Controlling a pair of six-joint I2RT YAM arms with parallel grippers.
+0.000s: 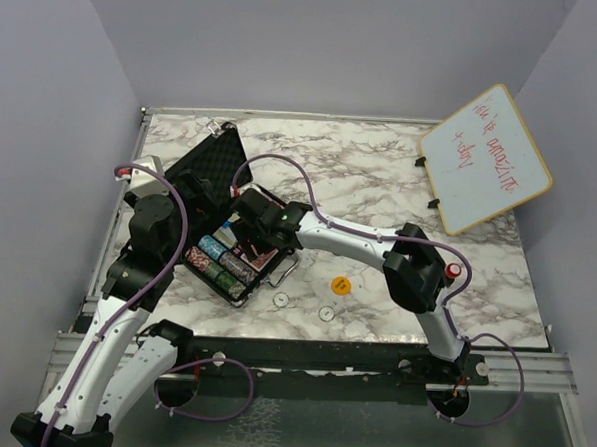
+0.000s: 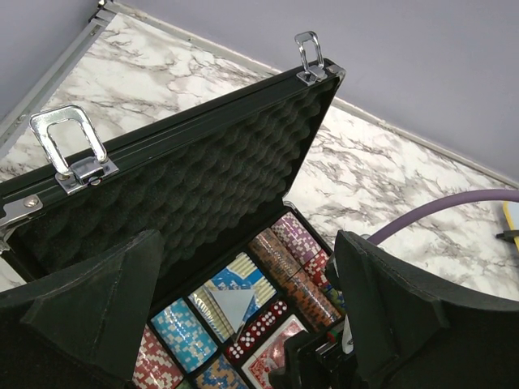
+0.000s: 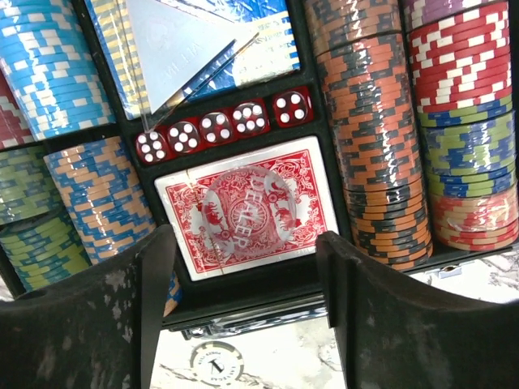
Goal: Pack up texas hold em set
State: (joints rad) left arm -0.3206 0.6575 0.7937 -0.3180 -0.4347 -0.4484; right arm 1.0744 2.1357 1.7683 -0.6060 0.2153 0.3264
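Right claw: fingers apart, nothing clamped, hanging just above the open case, over the red deck. A clear round dealer button lies flat on that deck. Just behind the deck is a row of five red dice in their slot. Behind the dice is the blue deck with a clear plastic piece resting over it. Right of the decks are orange-black chip stacks, then red-white and green-blue stacks. Left of the decks are blue-white chips and blue-orange chips. All chips lie in rows in their compartments. Under the claw, outside the case's near edge, a white round button lies on the marble.

Left claw: fingers wide apart, holding nothing, hovering over the left part of the case and facing the raised lid. The lid's egg-crate foam stands tilted back, with silver latches on its top edge.

The black case sits on the left half of the tabletop, turned at an angle, lid open toward the far left corner. Loose on the tabletop, to the right of the case and apart from it: a yellow disc and two white discs, one of them close to the case's handle. A whiteboard with red writing leans at the far right, well apart from the case.
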